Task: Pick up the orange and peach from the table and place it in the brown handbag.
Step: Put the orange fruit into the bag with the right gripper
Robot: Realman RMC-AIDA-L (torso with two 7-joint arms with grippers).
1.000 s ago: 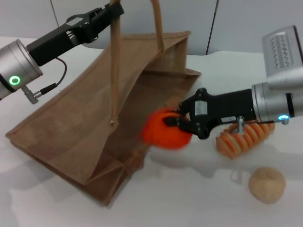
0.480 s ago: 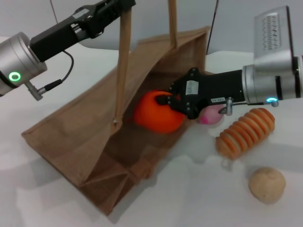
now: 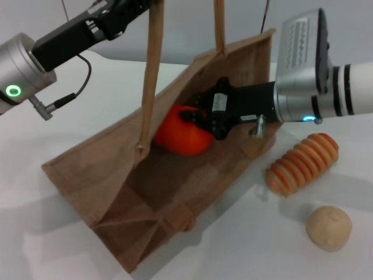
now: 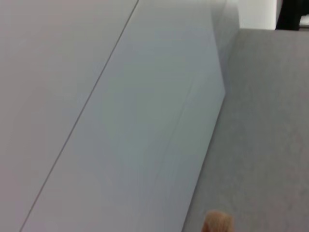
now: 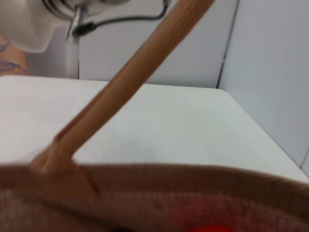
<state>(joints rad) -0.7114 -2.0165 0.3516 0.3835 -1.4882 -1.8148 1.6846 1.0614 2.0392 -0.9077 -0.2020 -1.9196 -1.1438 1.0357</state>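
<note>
1. Orange [image 3: 182,135]: inside mouth of brown handbag [image 3: 105,175], clenched in right tool [image 3: 201,121]; peach not in view.
2. Left tool [image 3: 143,4]: at handle [image 3: 152,70], top of head view, lifting it; gripper closed on it.
3. Advised: carry deeper, release low, keep mouth held open.
4. Handbag lying tilted on counter [image 3: 245,245]; long axis diagonal, mouth toward right arm.
</note>
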